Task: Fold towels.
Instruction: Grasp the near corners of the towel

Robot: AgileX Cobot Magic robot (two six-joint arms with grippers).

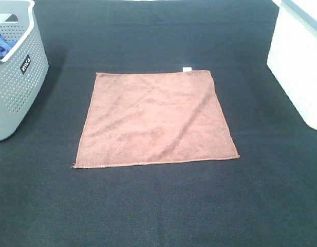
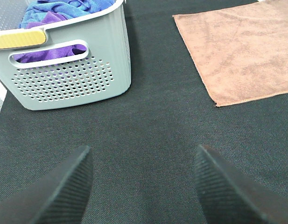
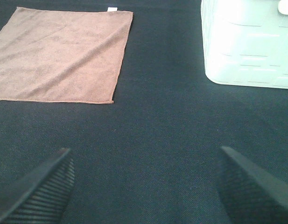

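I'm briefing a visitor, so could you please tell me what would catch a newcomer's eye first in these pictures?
The reddish-brown microfibre towel lies spread flat in the middle of the dark mat. A grey perforated basket holding blue and purple cloths stands at the left edge, a white bin at the right.

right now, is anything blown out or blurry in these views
Right wrist view: the white bin is blown out, detail lost near its top. Exterior high view: even light, the towel sharp. Left wrist view: the grey basket is clear, no glare.
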